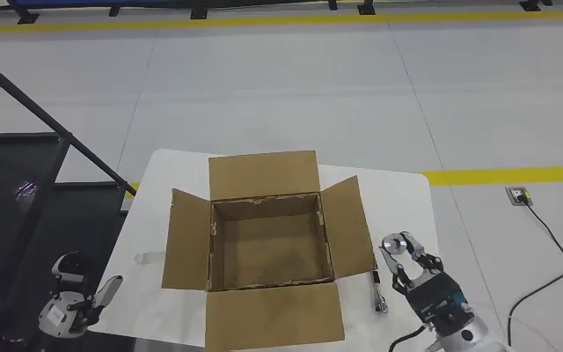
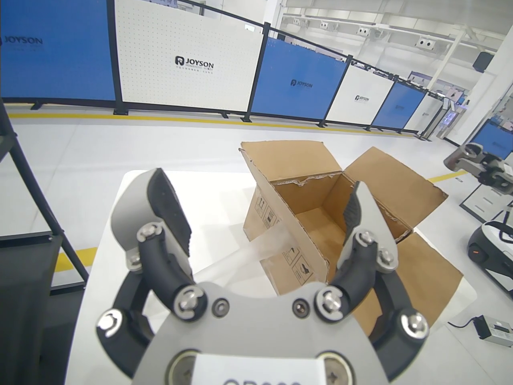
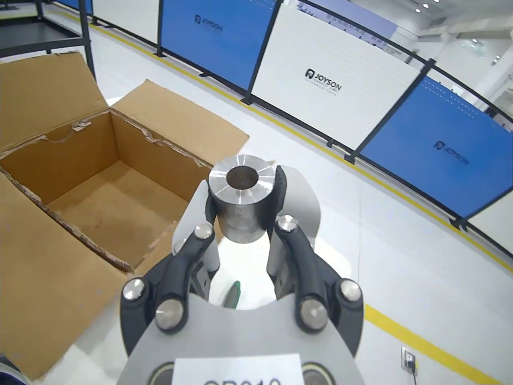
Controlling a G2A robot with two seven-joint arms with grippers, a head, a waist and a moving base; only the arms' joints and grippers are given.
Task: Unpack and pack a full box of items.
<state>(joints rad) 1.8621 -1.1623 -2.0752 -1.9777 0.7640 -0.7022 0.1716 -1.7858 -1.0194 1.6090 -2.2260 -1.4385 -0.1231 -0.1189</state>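
An open cardboard box stands in the middle of the white table, all flaps folded out, its inside bare. My right gripper is over the table to the right of the box, shut on a steel cylinder with a centre hole. A slim metal tool with a socket end lies on the table beside that gripper. My left gripper is at the table's front left corner, open and holding nothing; its fingers frame the box.
A black frame with a dark shelf stands off the table's left side. Yellow floor lines run behind and to the right. A floor socket with a cable sits at the right.
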